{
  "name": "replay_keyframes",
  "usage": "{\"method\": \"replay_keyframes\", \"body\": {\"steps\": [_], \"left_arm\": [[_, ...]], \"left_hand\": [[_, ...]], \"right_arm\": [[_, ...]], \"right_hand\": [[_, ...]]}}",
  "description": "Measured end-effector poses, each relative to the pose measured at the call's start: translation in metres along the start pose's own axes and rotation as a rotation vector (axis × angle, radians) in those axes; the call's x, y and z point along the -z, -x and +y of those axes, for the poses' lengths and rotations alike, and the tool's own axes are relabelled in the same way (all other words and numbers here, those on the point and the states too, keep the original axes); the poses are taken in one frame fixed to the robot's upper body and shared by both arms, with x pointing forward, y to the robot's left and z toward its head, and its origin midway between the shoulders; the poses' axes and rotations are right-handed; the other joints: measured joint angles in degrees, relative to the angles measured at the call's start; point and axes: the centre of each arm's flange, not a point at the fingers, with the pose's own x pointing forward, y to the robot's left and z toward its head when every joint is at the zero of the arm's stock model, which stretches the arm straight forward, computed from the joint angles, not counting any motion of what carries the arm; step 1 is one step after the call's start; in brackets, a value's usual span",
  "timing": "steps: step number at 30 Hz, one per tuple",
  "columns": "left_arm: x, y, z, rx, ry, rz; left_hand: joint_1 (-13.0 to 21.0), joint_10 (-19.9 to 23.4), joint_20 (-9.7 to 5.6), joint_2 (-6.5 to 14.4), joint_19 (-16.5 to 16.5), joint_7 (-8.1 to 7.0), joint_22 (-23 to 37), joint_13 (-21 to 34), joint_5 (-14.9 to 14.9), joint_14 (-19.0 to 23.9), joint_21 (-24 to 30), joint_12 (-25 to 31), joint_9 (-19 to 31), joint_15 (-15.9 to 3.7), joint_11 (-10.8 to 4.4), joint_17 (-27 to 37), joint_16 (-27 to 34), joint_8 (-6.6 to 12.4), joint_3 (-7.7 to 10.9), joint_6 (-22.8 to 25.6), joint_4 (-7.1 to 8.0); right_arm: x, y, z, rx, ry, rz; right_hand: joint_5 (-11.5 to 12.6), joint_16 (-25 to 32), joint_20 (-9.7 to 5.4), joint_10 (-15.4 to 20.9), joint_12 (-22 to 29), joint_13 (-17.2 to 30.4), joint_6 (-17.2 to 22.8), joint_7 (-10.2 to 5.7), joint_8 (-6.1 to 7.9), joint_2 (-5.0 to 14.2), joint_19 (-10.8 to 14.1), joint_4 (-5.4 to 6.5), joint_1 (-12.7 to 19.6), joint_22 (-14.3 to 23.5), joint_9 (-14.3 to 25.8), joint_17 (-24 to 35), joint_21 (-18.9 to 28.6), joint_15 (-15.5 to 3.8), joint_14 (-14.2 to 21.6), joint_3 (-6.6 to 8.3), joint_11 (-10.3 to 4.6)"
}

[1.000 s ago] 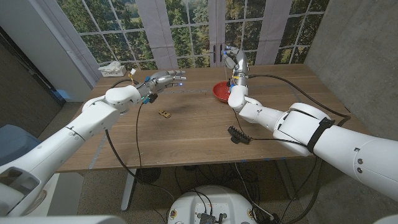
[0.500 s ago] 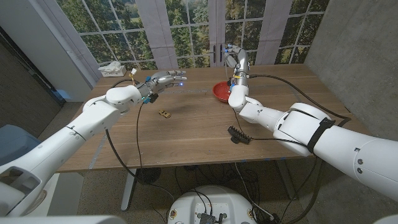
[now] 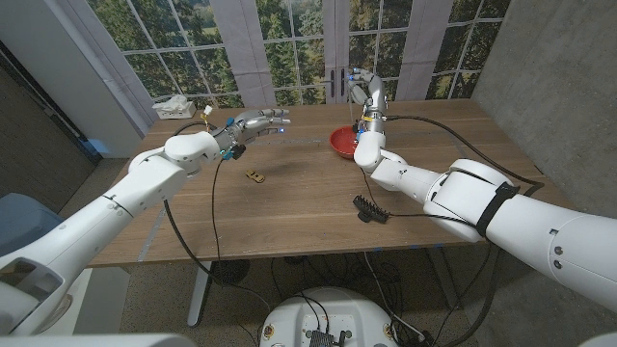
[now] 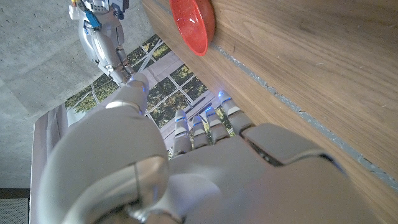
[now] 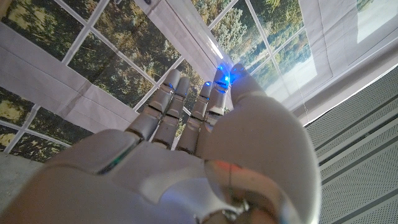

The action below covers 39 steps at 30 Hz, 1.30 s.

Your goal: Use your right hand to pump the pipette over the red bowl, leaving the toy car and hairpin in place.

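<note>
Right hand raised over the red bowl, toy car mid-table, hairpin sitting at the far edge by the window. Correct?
Not quite: the hairpin lies near the table's front edge, beside the right forearm, as the head view shows. The right hand above the red bowl and the toy car mid-table are correct.

Glossy white rounded arm shells; a black band rings the right arm [image 3: 496, 207]; black cables trail from both; silver-grey jointed hands, left hand [image 3: 253, 122], right hand [image 3: 367, 90], carry blue fingertip lights.
</note>
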Motion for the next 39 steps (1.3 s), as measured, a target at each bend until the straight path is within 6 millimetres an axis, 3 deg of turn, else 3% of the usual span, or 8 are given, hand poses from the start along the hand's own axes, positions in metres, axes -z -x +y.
{"method": "replay_keyframes", "body": {"steps": [13,27,33,39], "left_arm": [[-0.0005,-0.0013,0.0007,0.001,0.000,0.000],[-0.0002,-0.0032,0.0011,0.001,0.000,0.004],[-0.0004,-0.0036,0.0013,0.000,-0.002,0.005],[-0.0015,-0.0037,0.0005,0.002,-0.003,0.006]], "left_hand": [[-0.3,0.0,0.00,0.3,0.0,0.00,0.0,0.0,0.0,0.0,0.0,0.0,0.0,0.00,0.00,0.0,0.0,0.00,0.00,0.0,0.00],[-0.3,0.0,0.00,0.3,0.0,0.00,-0.1,0.0,0.0,0.0,0.0,0.0,0.0,0.00,0.00,0.0,0.0,0.00,0.00,0.0,0.00],[-0.3,0.0,0.00,0.3,0.0,0.00,-0.1,0.0,0.0,0.0,0.0,0.0,0.0,0.00,0.00,0.0,0.0,0.00,0.00,0.0,0.00],[-0.6,0.0,0.00,0.1,0.0,0.00,-0.1,0.0,0.0,0.0,0.0,0.0,0.0,0.00,0.00,0.0,0.0,0.00,0.00,0.0,0.00]], "right_arm": [[0.0015,-0.0007,0.0025,-0.014,0.003,0.016],[0.0036,-0.0017,0.0048,-0.031,0.004,0.035],[0.0039,-0.0017,0.0050,-0.033,0.006,0.037],[0.0033,-0.0007,0.0056,-0.031,0.012,0.031]], "right_hand": [[0.0,0.0,0.00,-0.1,0.0,0.0,0.8,0.16,-0.42,0.03,0.0,0.00,0.0,0.0,-0.5,0.0,0.6,0.21,0.2,0.00,0.11],[0.0,-0.4,0.00,-0.1,-0.2,0.3,2.7,-0.01,0.07,1.16,0.0,0.00,0.2,0.2,-0.9,0.0,1.3,0.00,0.4,0.00,0.11],[0.0,-1.5,-0.21,-0.4,-0.5,0.3,3.9,1.24,0.29,1.47,-0.2,-0.59,0.6,0.1,-0.9,-0.8,1.5,0.00,0.4,0.59,0.40],[0.7,-2.6,0.00,-1.0,-0.5,0.1,4.5,3.09,0.31,1.68,-0.4,-0.94,0.8,0.1,-1.0,-1.9,1.9,0.00,0.4,1.47,-0.21]]}}
